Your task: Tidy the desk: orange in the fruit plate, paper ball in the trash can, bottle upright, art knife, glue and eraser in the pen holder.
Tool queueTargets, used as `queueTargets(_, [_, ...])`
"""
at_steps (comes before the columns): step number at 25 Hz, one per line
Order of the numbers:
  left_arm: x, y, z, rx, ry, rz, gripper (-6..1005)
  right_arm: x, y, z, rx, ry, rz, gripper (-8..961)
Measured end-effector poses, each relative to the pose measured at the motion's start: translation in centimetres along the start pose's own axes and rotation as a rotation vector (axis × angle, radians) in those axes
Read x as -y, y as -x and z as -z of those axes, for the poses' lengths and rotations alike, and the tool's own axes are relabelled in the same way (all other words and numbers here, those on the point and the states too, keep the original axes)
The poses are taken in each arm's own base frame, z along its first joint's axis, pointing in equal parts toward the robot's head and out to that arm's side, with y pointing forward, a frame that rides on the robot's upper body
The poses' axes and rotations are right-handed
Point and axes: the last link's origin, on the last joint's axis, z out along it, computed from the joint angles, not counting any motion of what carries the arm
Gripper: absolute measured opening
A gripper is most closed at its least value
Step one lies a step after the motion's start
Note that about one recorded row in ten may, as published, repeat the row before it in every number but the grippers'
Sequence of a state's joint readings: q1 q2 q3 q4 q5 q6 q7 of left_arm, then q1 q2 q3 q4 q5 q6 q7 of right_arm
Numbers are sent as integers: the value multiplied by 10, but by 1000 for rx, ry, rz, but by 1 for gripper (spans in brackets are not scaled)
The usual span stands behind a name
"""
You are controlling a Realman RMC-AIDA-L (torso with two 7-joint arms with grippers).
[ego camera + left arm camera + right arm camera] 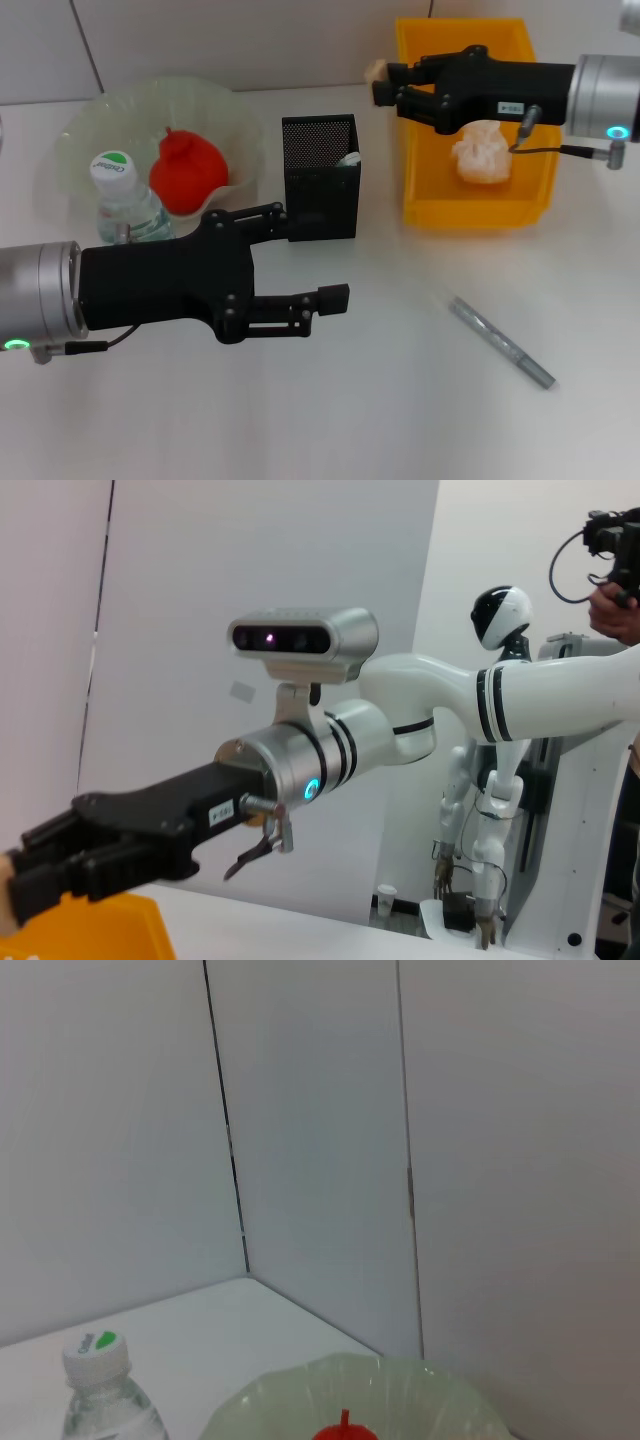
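You are looking down on a white desk from the robot's head. At the far left, the fruit plate [80,125], a pale green ruffled dish, already holds the orange [187,170], which appears red-orange here, so that step seems done. The bottle [125,200] stands upright at the plate's near edge, its white and green cap on top. In the middle, the black mesh pen holder [320,175] has something pale inside, too hidden to name. At the far right, the yellow trash can [420,120] contains the paper ball [485,150]. The right gripper [383,85] hovers over the bin's far left corner, closed on a small pale object [375,70], possibly the eraser. The left gripper [315,260] hangs in front of the pen holder, fingers apart and empty. A grey art knife [500,342] lies alone on the desk, near right, not yet stowed. No glue is clearly visible.
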State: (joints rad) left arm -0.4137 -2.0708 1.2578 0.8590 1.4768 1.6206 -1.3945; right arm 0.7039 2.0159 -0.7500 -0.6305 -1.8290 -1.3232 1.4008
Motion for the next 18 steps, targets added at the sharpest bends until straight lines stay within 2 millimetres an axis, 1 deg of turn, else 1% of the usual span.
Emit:
queueTargets(8, [1, 1, -1, -10, -8, 5, 802, -2, -1, -29, -62, 3, -12, 287])
queueTargets(18, [1, 0, 0, -20, -9, 5, 802, -4, -2, -40, -90, 1, -33, 306])
